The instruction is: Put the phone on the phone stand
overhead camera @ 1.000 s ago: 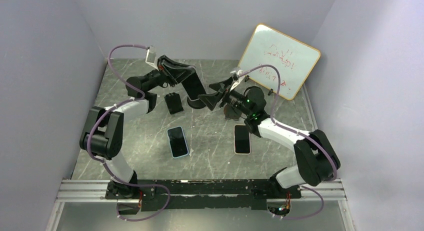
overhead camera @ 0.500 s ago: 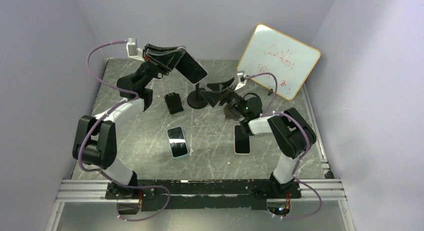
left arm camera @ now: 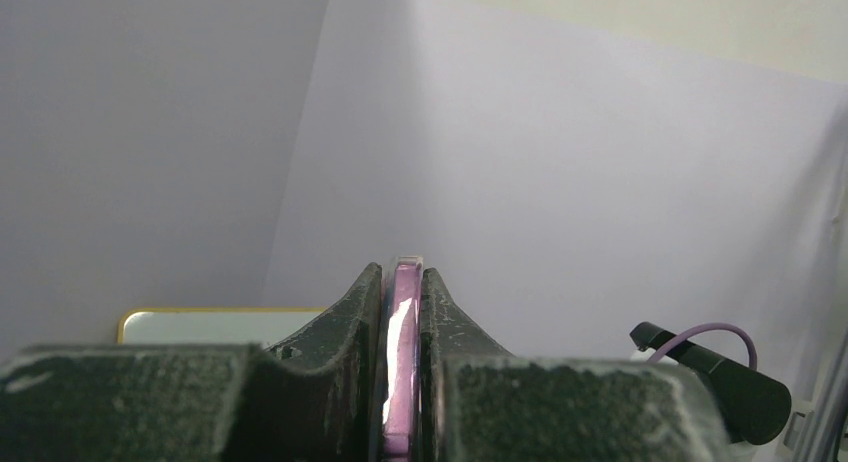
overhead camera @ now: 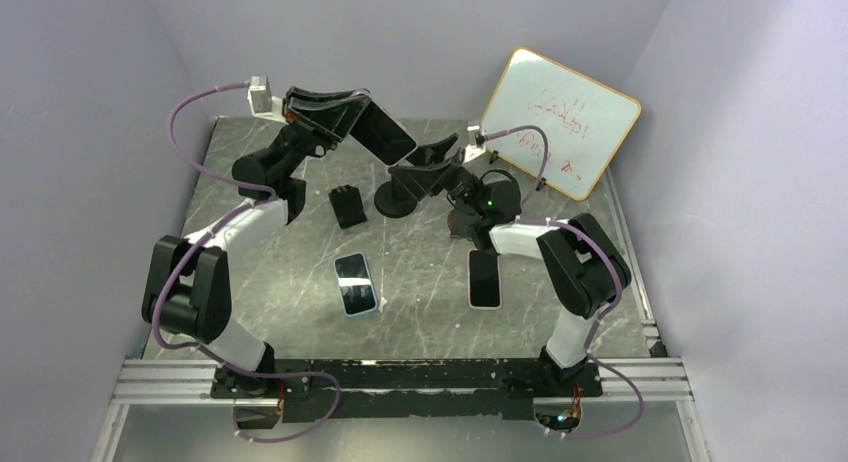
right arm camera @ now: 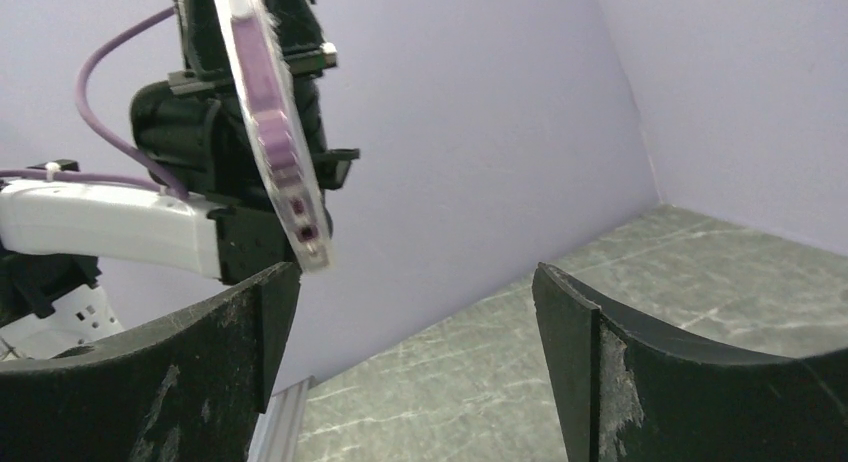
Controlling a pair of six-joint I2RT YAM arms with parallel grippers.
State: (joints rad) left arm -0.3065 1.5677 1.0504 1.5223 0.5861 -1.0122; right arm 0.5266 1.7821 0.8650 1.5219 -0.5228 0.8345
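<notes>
A phone (overhead camera: 390, 137) with a dark screen and a purple clear case hangs in the air above the back of the table, with my left gripper (overhead camera: 355, 112) shut on it. The left wrist view shows its purple edge (left arm camera: 403, 362) pinched between both fingers (left arm camera: 352, 322). The black phone stand (overhead camera: 395, 202) has its round base on the table just below the phone. My right gripper (overhead camera: 420, 164) is open above that base, hiding the stand's top. In the right wrist view the phone (right arm camera: 275, 132) hangs above the left finger (right arm camera: 265, 322) of the right gripper (right arm camera: 415, 312), which holds nothing.
A blue-cased phone (overhead camera: 355, 283) and a pale-cased phone (overhead camera: 484, 278) lie flat mid-table. A small black block (overhead camera: 346, 205) sits left of the stand. A whiteboard (overhead camera: 558, 122) leans on the back right wall. Walls enclose the table on three sides.
My left gripper has lifted the phone, already held in the air, further up and back, then held still. My right gripper has risen a little, over the stand's base, staying open.
</notes>
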